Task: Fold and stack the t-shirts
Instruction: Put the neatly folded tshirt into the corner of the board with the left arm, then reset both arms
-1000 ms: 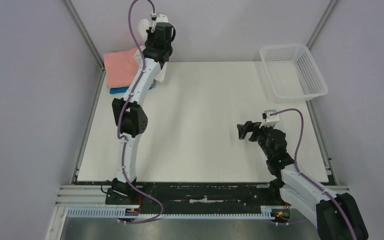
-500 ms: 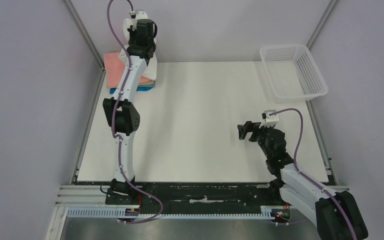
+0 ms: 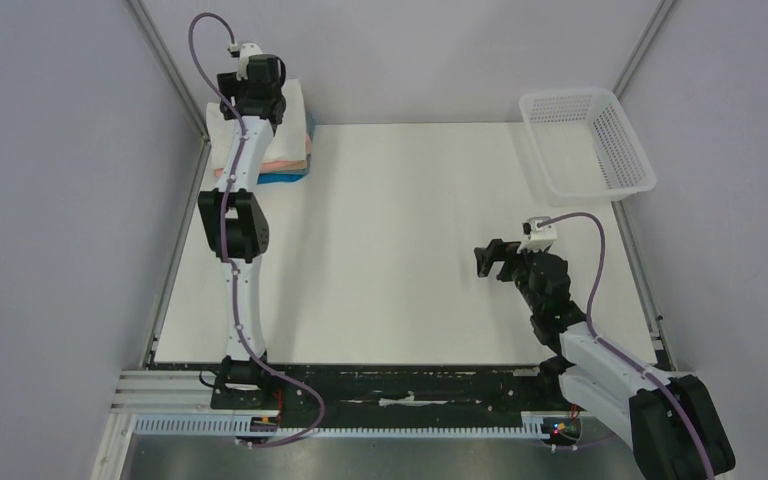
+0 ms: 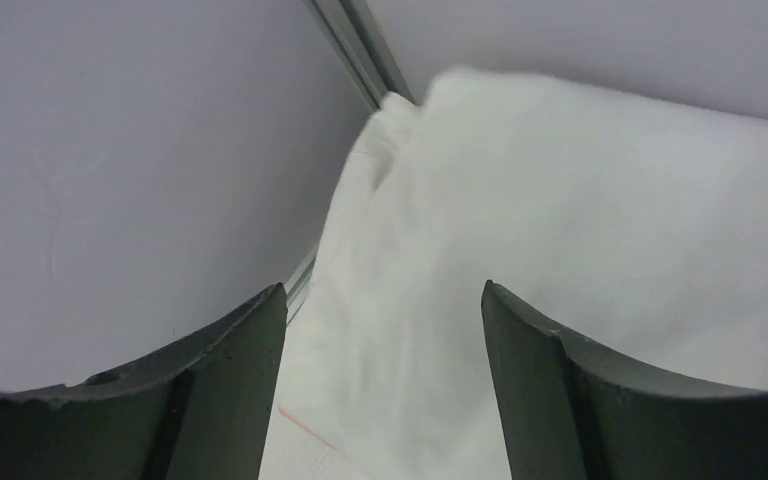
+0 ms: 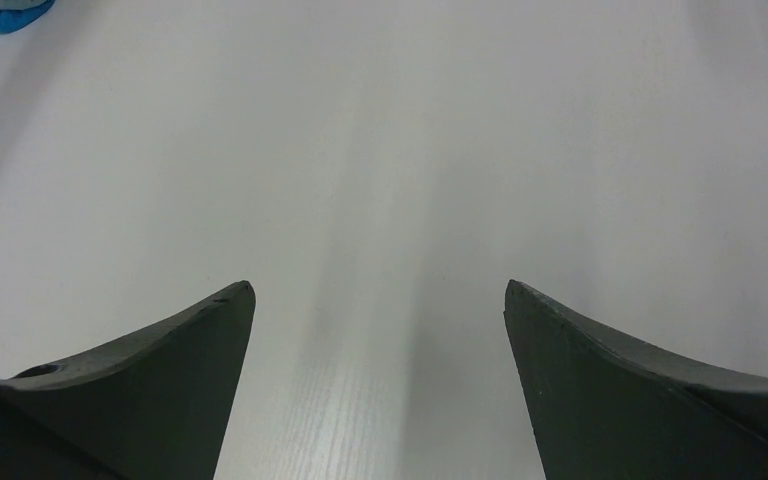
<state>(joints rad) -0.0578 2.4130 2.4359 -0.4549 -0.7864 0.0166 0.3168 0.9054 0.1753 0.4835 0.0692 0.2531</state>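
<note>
A folded white t-shirt [image 3: 296, 108] lies on top of the stack in the far left corner. Below it show the salmon-pink [image 3: 290, 160] and bright blue [image 3: 285, 177] edges of other t-shirts. My left gripper [image 3: 260, 100] hangs over the stack's left part. In the left wrist view it [image 4: 382, 287] stands open, its fingers apart and the white t-shirt [image 4: 580, 200] spread beneath them. My right gripper [image 3: 482, 262] hovers open over the bare table right of centre, nothing between its fingers [image 5: 378, 285]. A blue corner [image 5: 0, 10] of the stack shows far off in the right wrist view.
A white plastic lattice basket [image 3: 585, 140] stands at the far right corner of the white table [image 3: 410, 250]. Grey walls and a metal frame post [image 4: 355, 45] close in right behind the stack.
My left arm swung left over the stack with the white t-shirt, then its jaws opened and the shirt came to rest on the pile. The right arm stayed put.
</note>
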